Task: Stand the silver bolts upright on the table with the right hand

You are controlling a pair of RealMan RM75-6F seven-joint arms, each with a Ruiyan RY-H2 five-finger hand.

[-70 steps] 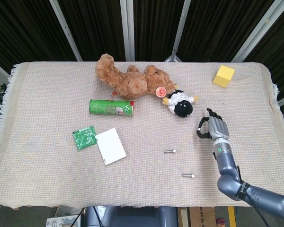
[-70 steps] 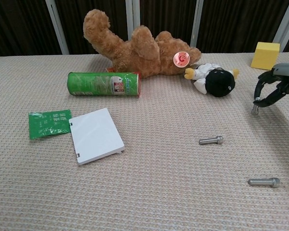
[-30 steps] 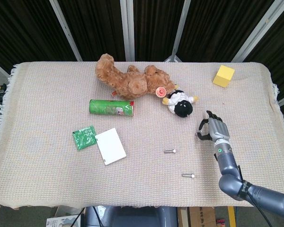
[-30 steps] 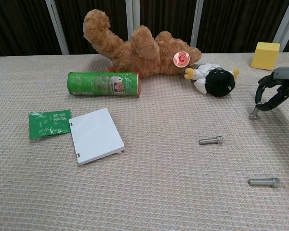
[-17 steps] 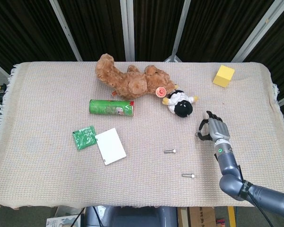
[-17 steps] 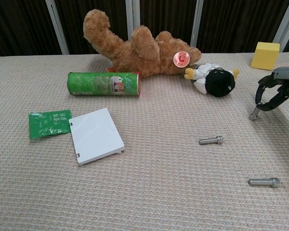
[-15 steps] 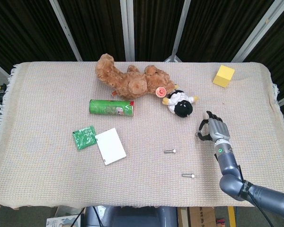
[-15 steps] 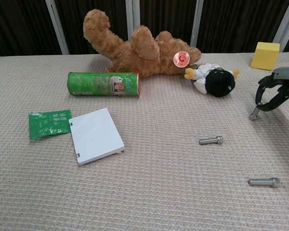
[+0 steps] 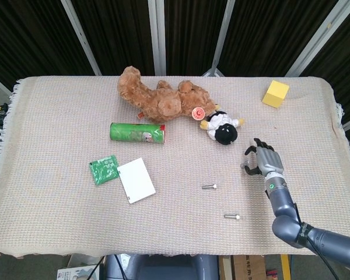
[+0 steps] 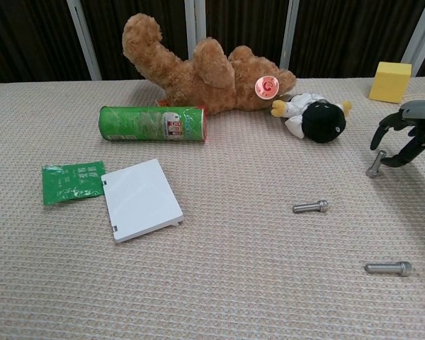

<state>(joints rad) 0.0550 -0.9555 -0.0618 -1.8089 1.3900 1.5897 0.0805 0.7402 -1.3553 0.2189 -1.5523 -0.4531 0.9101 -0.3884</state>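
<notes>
Right hand [image 10: 409,134] low over the table's [image 10: 219,283] right edge, fingers spread and curled downward with nothing gripped; one silver bolt [image 10: 375,163] standing slightly tilted directly beneath its fingertips [image 10: 377,139], contact not discernible. Two further bolts lying flat: one [image 10: 310,207] leftward and nearer the camera, another [image 10: 387,268] well in front of the hand. Left hand out of sight.

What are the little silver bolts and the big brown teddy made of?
The bolts look like metal: grey, smooth, with a dull shine. The teddy looks like soft plush fabric: fuzzy brown fur, floppy limbs. What is inside it cannot be seen.
</notes>
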